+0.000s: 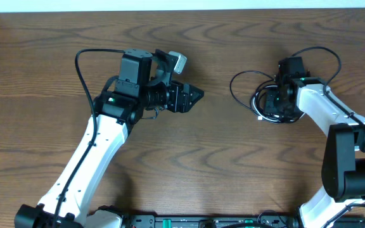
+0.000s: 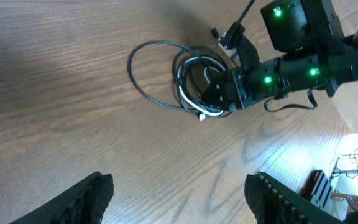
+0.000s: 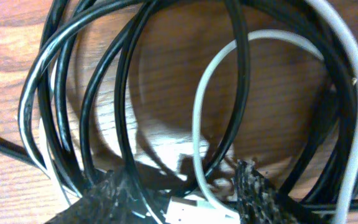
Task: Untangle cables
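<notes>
Cables [image 3: 129,93], several black ones coiled with a white cable [image 3: 199,118], lie tangled on the wooden table [image 1: 220,171] directly under the right gripper [image 3: 188,190], whose jaws stand apart, straddling the white cable and its plug end. One loose black loop [image 1: 235,88] spills out from the bundle, and well beyond it the left gripper [image 2: 179,193] hovers with jaws wide apart and empty
</notes>
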`<state>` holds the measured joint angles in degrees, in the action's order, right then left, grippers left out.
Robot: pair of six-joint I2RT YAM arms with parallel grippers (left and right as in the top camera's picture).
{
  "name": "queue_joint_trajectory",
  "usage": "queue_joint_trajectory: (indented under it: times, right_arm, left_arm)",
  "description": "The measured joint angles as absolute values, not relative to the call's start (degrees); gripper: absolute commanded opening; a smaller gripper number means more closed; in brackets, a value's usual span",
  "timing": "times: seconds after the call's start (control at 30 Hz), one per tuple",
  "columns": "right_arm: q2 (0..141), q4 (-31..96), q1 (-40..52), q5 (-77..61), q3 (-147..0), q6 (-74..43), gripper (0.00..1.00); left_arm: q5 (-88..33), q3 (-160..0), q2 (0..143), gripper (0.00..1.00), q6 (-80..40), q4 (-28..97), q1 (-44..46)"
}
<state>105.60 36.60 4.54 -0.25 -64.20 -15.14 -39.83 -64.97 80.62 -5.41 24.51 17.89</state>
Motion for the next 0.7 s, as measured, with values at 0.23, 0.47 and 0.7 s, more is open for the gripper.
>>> queue_joint_trajectory:
  times: [0.23,0.47,0.7]
  right_arm:
    - [105.6,37.06,4.36,-1.61,-64.2,-14.59,0.21]
    - [105.6,36.77,5.3,-6.87,-64.2,-15.51,0.01]
    - [105.6,39.29,8.19,-13.82,-65.45,-16.21,0.01]
  left_arm:
    - [-39.68,-64.97,80.25,0.73,-4.4,25.82,17.89]
    - [-39.27,-64.97,80.25,0.73,-4.23,28.25,17.89]
    - [-38.63,-64.97,80.25,0.73,-4.14,28.34,17.89]
